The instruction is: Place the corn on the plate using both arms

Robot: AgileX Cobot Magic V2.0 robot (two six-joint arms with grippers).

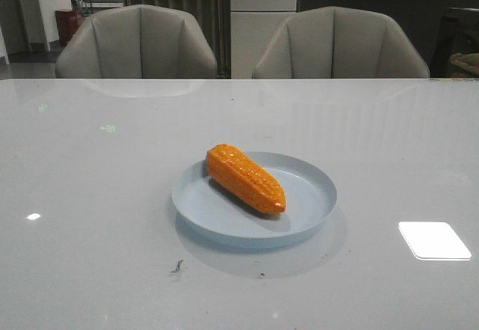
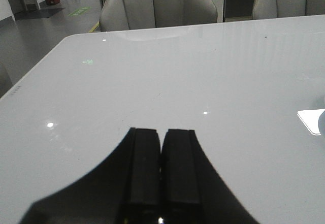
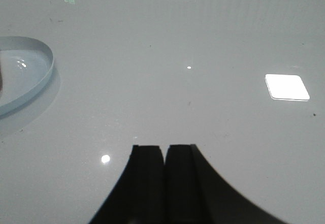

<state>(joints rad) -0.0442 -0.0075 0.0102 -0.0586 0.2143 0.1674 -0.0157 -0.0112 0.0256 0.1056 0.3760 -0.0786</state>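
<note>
The orange corn (image 1: 245, 178) lies on the pale blue plate (image 1: 307, 214) in the middle of the table, its tapered end pointing front right. Neither arm shows in the front view. My left gripper (image 2: 162, 132) is shut and empty over bare table. My right gripper (image 3: 164, 149) is shut and empty, with the plate's rim (image 3: 46, 64) off to one side of it. Only a sliver of the corn itself shows in the right wrist view.
The white glossy table (image 1: 97, 195) carries bright light reflections (image 1: 434, 240). Two grey chairs (image 1: 136, 42) (image 1: 340, 44) stand behind its far edge. The table's left edge and corner (image 2: 66, 38) show in the left wrist view.
</note>
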